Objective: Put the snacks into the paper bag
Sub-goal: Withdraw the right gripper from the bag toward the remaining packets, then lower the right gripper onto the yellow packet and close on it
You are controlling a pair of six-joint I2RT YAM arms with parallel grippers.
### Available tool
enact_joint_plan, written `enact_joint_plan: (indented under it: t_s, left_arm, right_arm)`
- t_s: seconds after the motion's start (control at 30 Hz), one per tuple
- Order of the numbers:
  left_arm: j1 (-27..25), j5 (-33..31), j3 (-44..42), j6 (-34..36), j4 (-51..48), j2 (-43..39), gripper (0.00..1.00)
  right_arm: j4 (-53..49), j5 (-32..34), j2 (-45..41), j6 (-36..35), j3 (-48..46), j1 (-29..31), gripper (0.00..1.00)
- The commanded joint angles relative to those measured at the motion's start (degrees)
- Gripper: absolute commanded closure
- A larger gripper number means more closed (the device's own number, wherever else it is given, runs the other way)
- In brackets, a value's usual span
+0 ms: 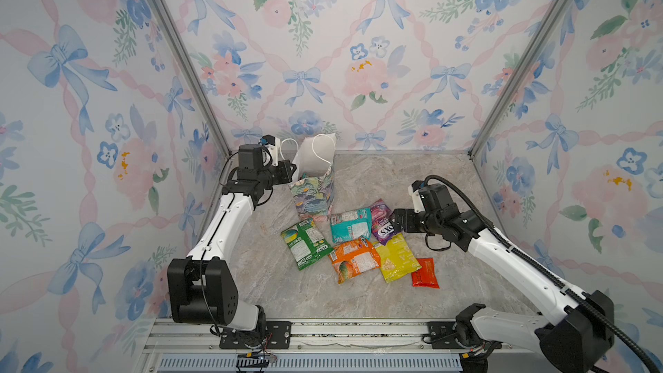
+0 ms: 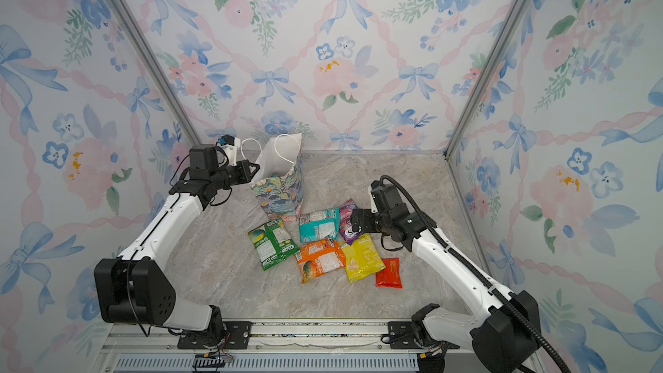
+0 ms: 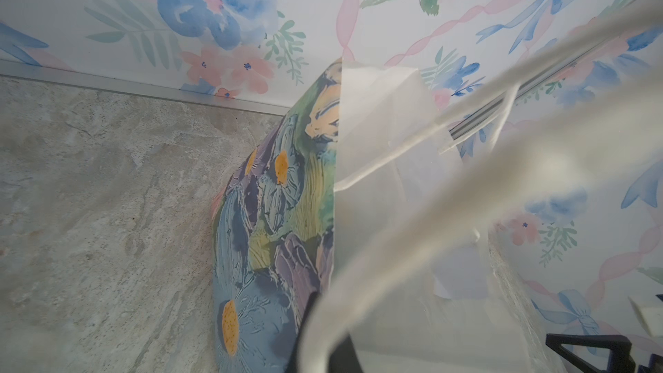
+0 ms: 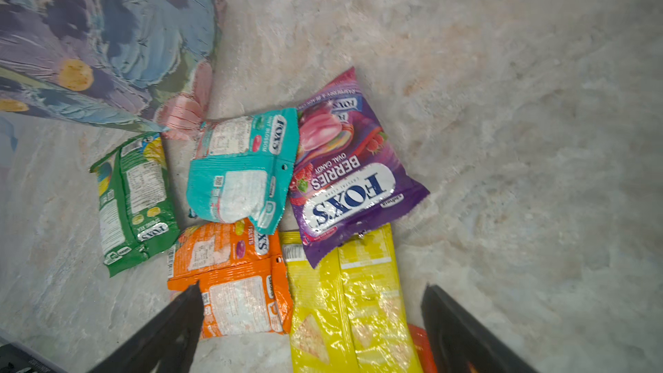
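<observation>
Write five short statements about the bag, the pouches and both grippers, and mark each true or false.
1. The right gripper is open and holds nothing. True.
2. The purple pouch is inside the paper bag. False: it lies on the table, overlapping the yellow pouch.
3. The left gripper is shut on the paper bag's rim. True.
4. The green pouch lies on the red pouch. False: they lie well apart.
5. The paper bag lies flat. False: it stands upright.

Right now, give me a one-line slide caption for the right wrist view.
Open right gripper above loose snacks on the table, floral paper bag beside them.
</observation>
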Motion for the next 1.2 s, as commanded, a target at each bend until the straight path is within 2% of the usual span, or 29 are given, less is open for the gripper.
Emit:
enact_joint_plan:
  t_s: [0.0,0.1,0.4,0.7,0.97,1.17]
  left_arm:
    - [0.2,0.1,-1.0,1.4,-1.0,-0.6,1.00]
    - [0.2,0.1,-1.0,1.4,-0.9,-0.5,1.00]
    - [0.2,0.3,-0.9,1.3,-0.9,-0.2,1.00]
    - [0.2,0.4,-1.0,1.3,-0.9,-0.1,1.00]
    - [0.2,0.5,-1.0,1.2,-0.9,0.0,1.00]
    - [0.2,0.7,-0.9,1.2,-0.9,0.0,1.00]
  right_arm:
    - [0.6,-4.3,-1.1,3.1,-4.4,-3.2,0.01]
    - [0.6,-7.7,-0.2,3.1,-7.3,-6.1,0.01]
    - [7.0,-14.5,5.5,4.1,-13.7,-8.9,0.14]
    - [9.5,-15.0,12.2,2.7,-14.1,-8.9,0.30]
    - [12.9,-14.5,13.7,4.5,-16.3,-8.6,0.35]
    - [14.6,-14.5,14.1,5.6,-16.9,-8.2,0.50]
